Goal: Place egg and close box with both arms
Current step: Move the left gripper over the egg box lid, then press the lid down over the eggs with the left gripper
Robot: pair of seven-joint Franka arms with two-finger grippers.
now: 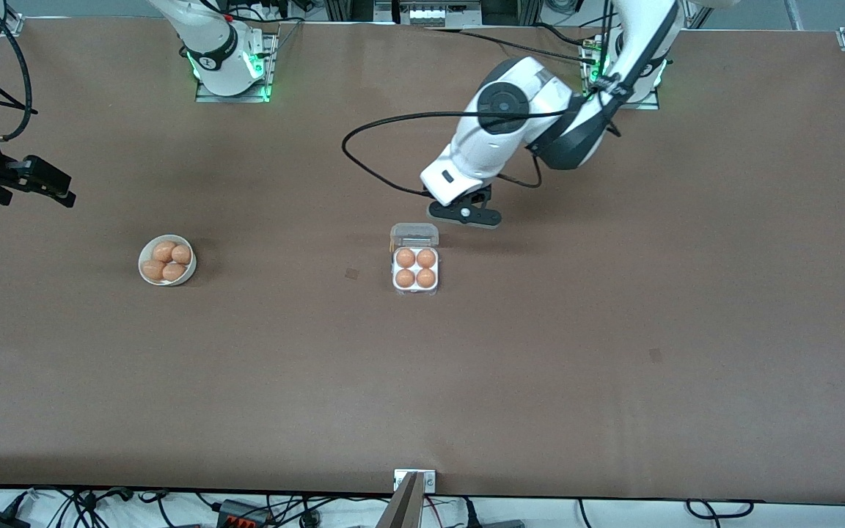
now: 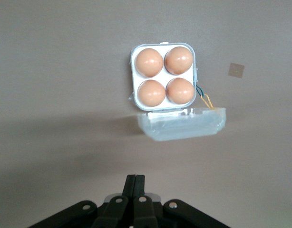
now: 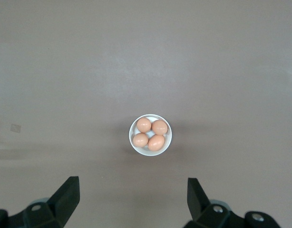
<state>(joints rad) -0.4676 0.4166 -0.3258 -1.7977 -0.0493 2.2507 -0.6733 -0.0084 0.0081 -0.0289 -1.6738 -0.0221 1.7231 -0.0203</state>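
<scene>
The right gripper (image 1: pixel 45 183) hung high over the table's edge at the right arm's end, its black fingers (image 3: pixel 65 197) spread wide and holding nothing. Beneath it and nearer the front camera sat a round white bowl (image 1: pixel 167 260) with four brown eggs in it, seen straight down in the right wrist view (image 3: pixel 150 135). Toward the middle of the brown table (image 1: pixel 613 330) lay the box (image 1: pixel 415 268), its whitish tray filled in all four cells, so the egg (image 1: pixel 426 258) sat among three like it. The clear lid (image 1: pixel 414 235) stood raised off the tray, hinged along the edge farther from the front camera. The left gripper (image 1: pixel 464 213) hovered well above the table near that raised lid, its fingers (image 2: pixel 135 186) pressed together and empty
</scene>
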